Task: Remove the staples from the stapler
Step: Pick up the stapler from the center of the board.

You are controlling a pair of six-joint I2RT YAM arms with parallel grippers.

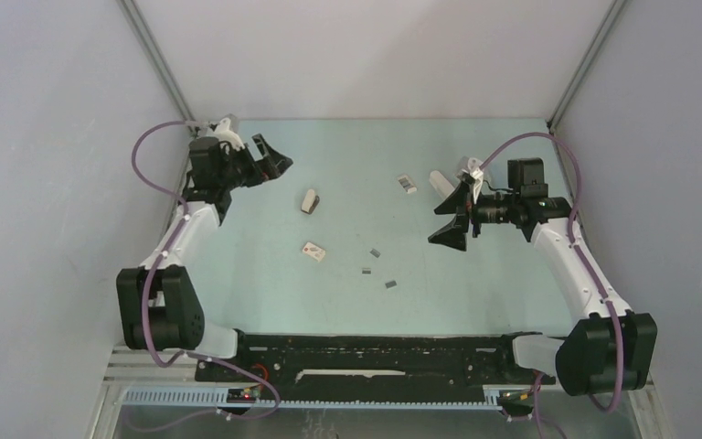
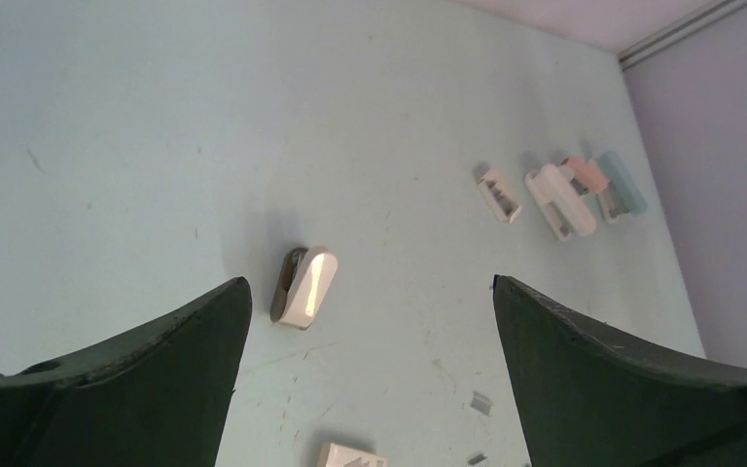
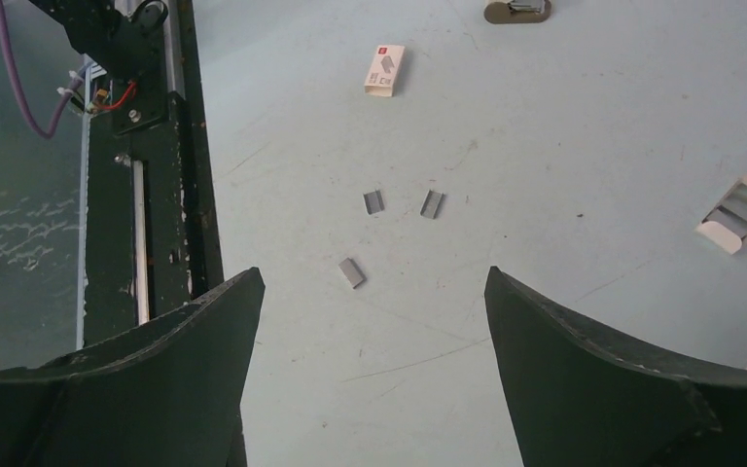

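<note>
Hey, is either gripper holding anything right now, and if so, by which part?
Nothing is held. The left gripper and right gripper both stand open and empty.

The table (image 1: 475,274) was pale mint green, marked with faint grey scratches. The staples (image 3: 374,201) were dark grey. A small box (image 3: 384,70) was white with a red mark, and an open box (image 3: 739,212) was white with grey inside. The small stapler (image 2: 303,286) was cream-white over a dark base. There was also a white stapler (image 2: 559,200), a pink stapler (image 2: 584,173) and a pale teal stapler (image 2: 621,185). The left gripper (image 2: 372,278) and right gripper (image 3: 373,269) were greenish black. The cables (image 1: 142,146) were purple.
</note>
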